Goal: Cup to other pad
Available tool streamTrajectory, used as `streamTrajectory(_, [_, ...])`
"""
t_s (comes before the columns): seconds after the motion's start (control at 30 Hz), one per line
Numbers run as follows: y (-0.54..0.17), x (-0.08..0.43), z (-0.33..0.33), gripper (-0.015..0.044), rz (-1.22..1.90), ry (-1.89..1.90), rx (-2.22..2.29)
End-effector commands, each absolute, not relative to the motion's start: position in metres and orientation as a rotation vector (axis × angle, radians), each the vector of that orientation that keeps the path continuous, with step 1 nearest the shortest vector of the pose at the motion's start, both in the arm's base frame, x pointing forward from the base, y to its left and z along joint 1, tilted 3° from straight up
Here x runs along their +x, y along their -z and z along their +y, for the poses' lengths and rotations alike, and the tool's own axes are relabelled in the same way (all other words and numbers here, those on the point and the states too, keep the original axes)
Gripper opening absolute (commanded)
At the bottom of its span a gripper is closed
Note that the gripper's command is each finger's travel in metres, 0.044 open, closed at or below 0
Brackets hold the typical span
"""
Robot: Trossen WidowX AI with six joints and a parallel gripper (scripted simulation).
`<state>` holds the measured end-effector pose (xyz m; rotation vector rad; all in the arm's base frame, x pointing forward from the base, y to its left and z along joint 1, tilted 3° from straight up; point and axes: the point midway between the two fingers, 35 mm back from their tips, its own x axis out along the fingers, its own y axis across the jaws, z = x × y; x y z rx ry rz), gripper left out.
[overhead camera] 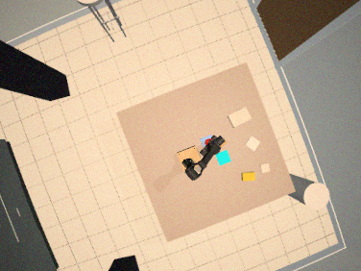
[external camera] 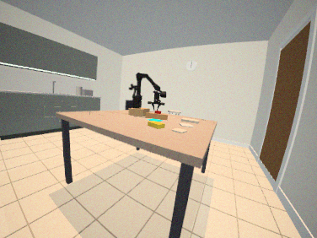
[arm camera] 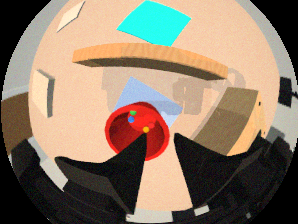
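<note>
The red cup point(overhead camera: 208, 142) point(external camera: 158, 112) point(arm camera: 112, 131) stands upright on the blue pad point(overhead camera: 204, 138) point(arm camera: 132, 91). In the wrist view several small marbles point(arm camera: 132, 113) lie inside it, among them green, blue and orange ones. The other pad, cyan point(overhead camera: 223, 158) point(external camera: 155, 120) point(arm camera: 155, 22), is bare. My gripper point(external camera: 156, 109) point(arm camera: 160, 136) is partly open and points down just above the cup. In the wrist view one fingertip overlaps the inside of the cup and the other is outside its rim, with nothing held between them.
A long wooden bar point(external camera: 157, 116) point(arm camera: 150, 51) stands between the two pads. A wooden box point(overhead camera: 186, 155) point(external camera: 138, 111) point(arm camera: 227, 117) is beside the blue pad, near the arm's base. A yellow block point(overhead camera: 248, 176) point(external camera: 156, 125) and pale flat blocks point(overhead camera: 239, 117) point(external camera: 190, 121) lie farther out.
</note>
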<state>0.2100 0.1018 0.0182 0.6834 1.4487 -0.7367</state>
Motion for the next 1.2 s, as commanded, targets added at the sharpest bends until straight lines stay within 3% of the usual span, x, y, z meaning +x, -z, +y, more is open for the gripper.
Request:
streamTrajectory(0.0, [-0.010,0.207,0.101,0.0148,1.457,0.746,0.682])
streamTrajectory(0.8, [0.018,0.204,0.099,0.0148,1.458,0.746,0.681])
streamTrajectory(0.93, [0.017,0.206,0.100,0.0043,1.452,0.741,0.681])
streamTrajectory(1.17, [0.017,0.206,0.100,0.0000,1.452,0.741,0.681])
